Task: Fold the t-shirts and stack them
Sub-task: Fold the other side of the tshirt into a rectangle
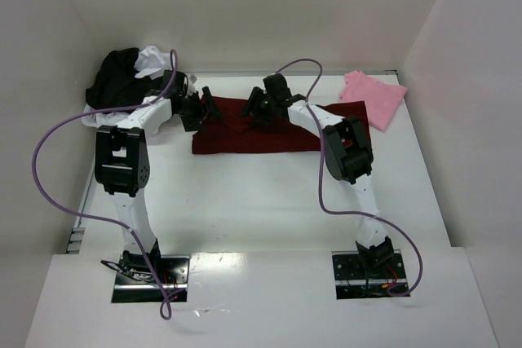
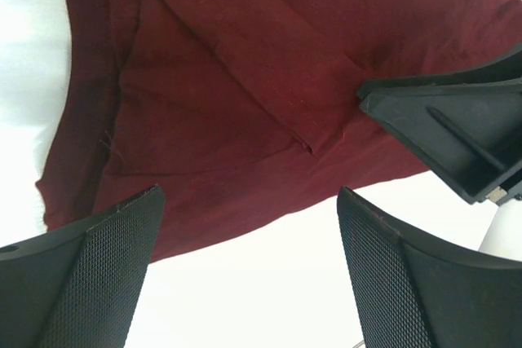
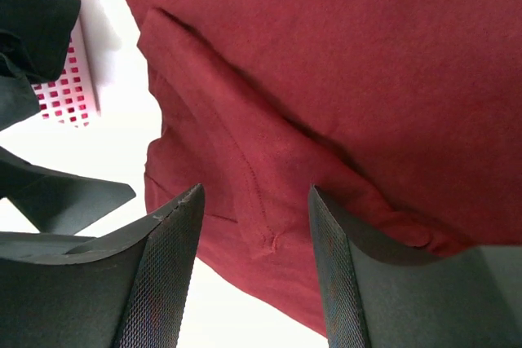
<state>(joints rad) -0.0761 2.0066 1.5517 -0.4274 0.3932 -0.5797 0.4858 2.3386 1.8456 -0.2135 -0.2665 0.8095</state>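
Observation:
A dark maroon t-shirt point(image 1: 269, 138) lies folded into a long strip across the far middle of the table. My left gripper point(image 1: 202, 112) stands open at its left end; in the left wrist view its fingers point(image 2: 114, 270) frame the shirt's near edge point(image 2: 245, 87) with cloth and table between them. My right gripper point(image 1: 258, 108) hovers open over the strip, its jaws straddling a stitched fold of maroon cloth point(image 3: 261, 160) without pinching it. A folded light pink t-shirt point(image 1: 373, 97) lies at the far right. Black point(image 1: 118, 75) and white point(image 1: 153, 59) t-shirts are heaped at the far left.
The heap sits in a white plastic bin point(image 1: 88, 118) against the left wall; its perforated side point(image 3: 61, 91) shows in the right wrist view. White walls enclose the table on three sides. Purple cables loop from both arms.

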